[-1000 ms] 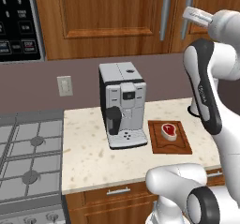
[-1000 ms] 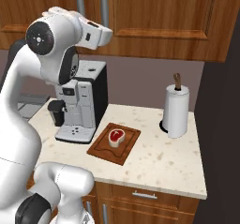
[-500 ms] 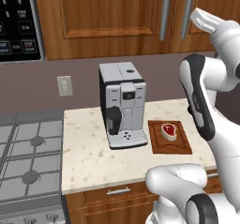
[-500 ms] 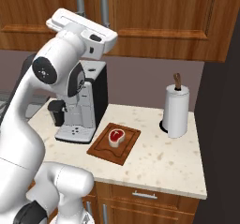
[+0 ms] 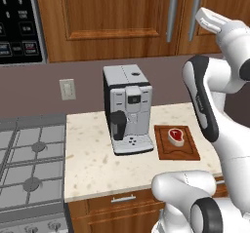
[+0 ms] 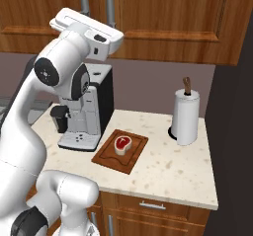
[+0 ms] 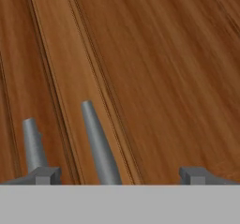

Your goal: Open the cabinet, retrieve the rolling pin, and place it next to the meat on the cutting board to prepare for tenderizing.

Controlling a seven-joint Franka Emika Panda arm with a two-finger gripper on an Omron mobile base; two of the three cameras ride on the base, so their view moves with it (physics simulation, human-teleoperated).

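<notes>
The cabinet [image 5: 112,17] hangs on the wall above the counter [image 5: 93,164], its doors closed, so I cannot see what it holds. Its two silver bar handles [image 5: 172,12] run straight up and down, side by side where the doors meet. In the hand view my fingers [image 7: 47,174] stand apart and hold nothing, pointing at the wooden door, with both handles [image 7: 96,143] just beyond my left fingertip. On the counter the cutting board [image 6: 106,156] lies flat right of the coffee machine [image 5: 128,110], long side running near to far, and carries the meat [image 6: 121,144] toward its far end. A paper towel roll [image 6: 185,116] stands further right. Since a second ago my hand has sunk a little and tilted to point more upward.
</notes>
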